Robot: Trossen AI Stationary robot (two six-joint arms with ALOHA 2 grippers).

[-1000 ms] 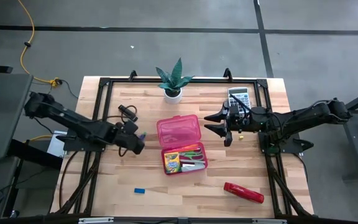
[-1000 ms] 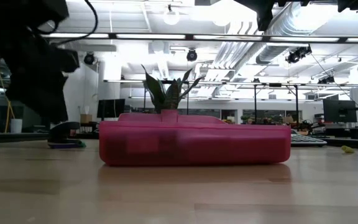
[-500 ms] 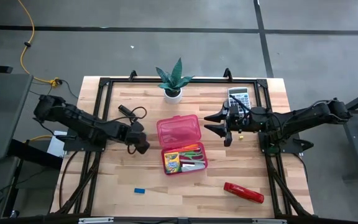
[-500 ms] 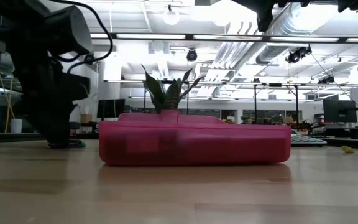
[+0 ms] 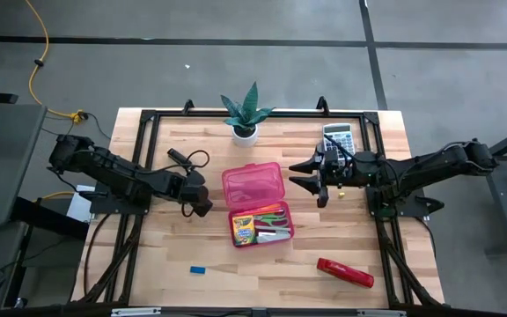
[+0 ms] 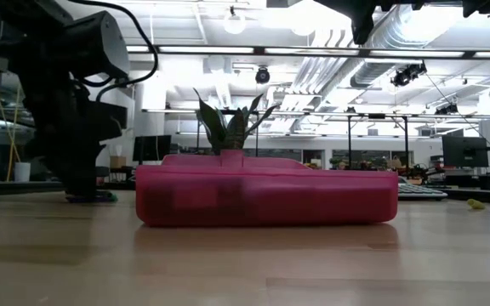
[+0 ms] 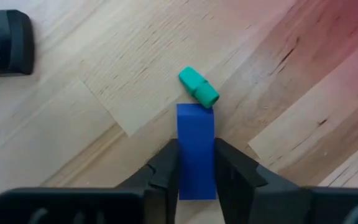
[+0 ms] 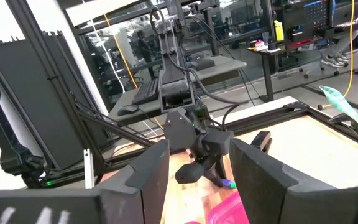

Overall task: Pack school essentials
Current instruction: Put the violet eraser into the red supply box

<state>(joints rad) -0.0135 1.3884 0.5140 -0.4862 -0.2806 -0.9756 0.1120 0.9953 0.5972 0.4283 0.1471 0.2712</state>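
Note:
A small blue eraser (image 7: 196, 124) lies on the wooden table just left of the open pink pencil box (image 5: 258, 204), with a short green piece (image 7: 199, 88) at its far end. My left gripper (image 7: 196, 145) is down at the table (image 5: 199, 202), shut on this eraser. The box's lower half holds a crayon box (image 5: 242, 229) and other stationery. A second blue eraser (image 5: 198, 269) lies near the front edge. My right gripper (image 5: 309, 176) hangs open above the table right of the box, holding nothing. My left gripper pinches the blue eraser by its two long sides (image 7: 183, 158) between its two fingers (image 7: 166, 163), at the end away from the green piece. The fingers come steeply from above. The eraser lies flat on the table.
A red stapler (image 5: 345, 273) lies at the front right, and a grey calculator (image 5: 339, 137) at the back right. A potted plant (image 5: 245, 114) stands at the back middle. A small black device (image 7: 2, 34) sits on the table near my left gripper. The pink lid (image 6: 266, 195) lies open.
My left gripper has come down to the table and moved a little toward the pink box, then stayed still there. The right arm has kept still.

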